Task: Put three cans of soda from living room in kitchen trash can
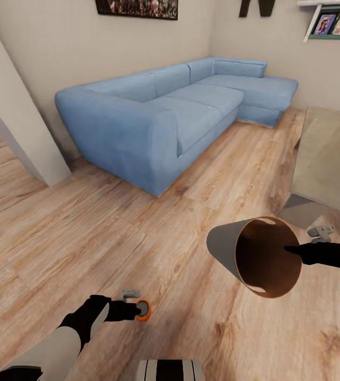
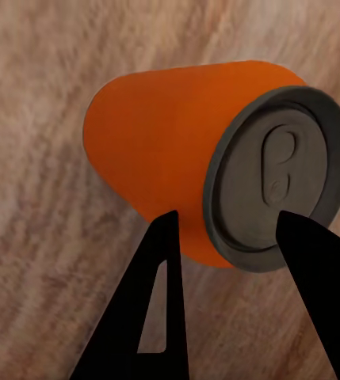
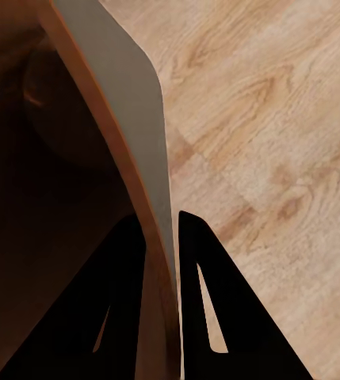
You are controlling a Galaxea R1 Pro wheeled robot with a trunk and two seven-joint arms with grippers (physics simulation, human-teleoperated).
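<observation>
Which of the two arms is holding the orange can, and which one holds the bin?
The left gripper holds the orange can, jaws on either side. The right gripper pinches the grey bin by its rim, tilted sideways.

A broad stretch of bare wood floor (image 1: 111, 233) lies open in front of the robot, between the blue corner sofa (image 1: 159, 116) ahead and the low grey table (image 1: 331, 153) at the right. The lane between sofa and table is open floor. At the left, a slanted pale wall panel (image 1: 16, 116) stands with open floor before and beyond it. The right gripper (image 3: 162, 237) pinches the rim of the bin (image 1: 228, 246), which hangs tipped on its side, mouth toward the robot, blocking the right front. The left gripper (image 1: 138, 309) carries an orange can (image 2: 177, 150) low over free floor.
</observation>
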